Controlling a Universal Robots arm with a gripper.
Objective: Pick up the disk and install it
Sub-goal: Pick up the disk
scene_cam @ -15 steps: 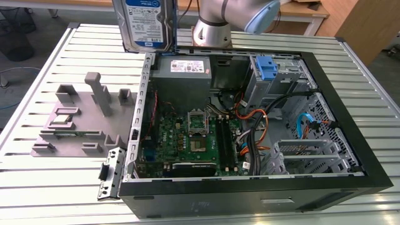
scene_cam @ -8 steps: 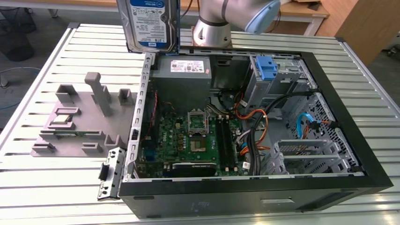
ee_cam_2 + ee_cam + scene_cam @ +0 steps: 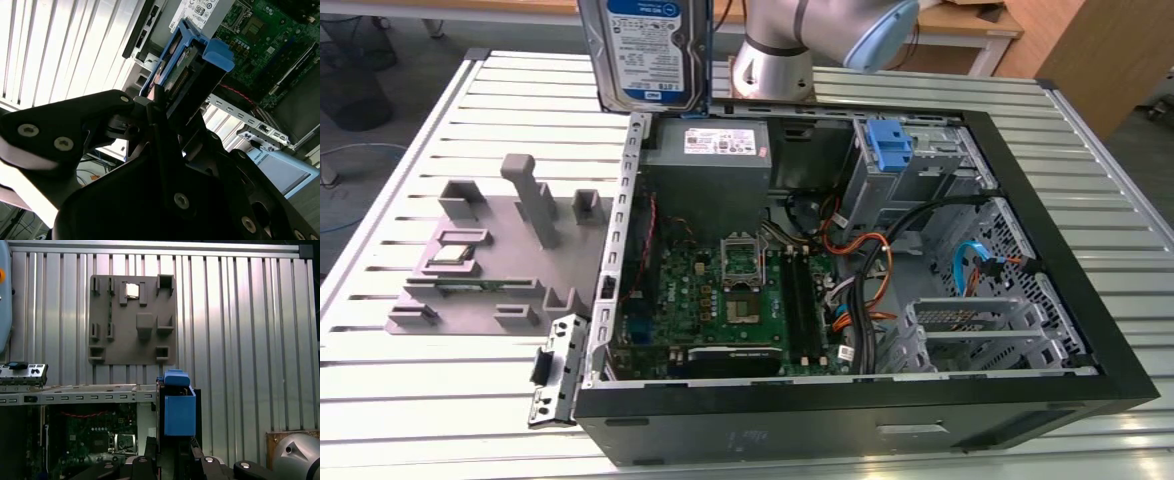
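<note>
Slatted metal table (image 3: 454, 420), open computer case (image 3: 854, 430). Gripper (image 3: 167, 112) clamped on the disk (image 3: 651, 50), held upright, aloft near the case's rear corner. Risk: a tilted approach could jam it against the case frame.

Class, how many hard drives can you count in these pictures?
1. The hard drive is held upright in the tool, up by the far corner of the open computer case, toward the exterior view's left. Others may be hidden inside the case's bays.
</note>
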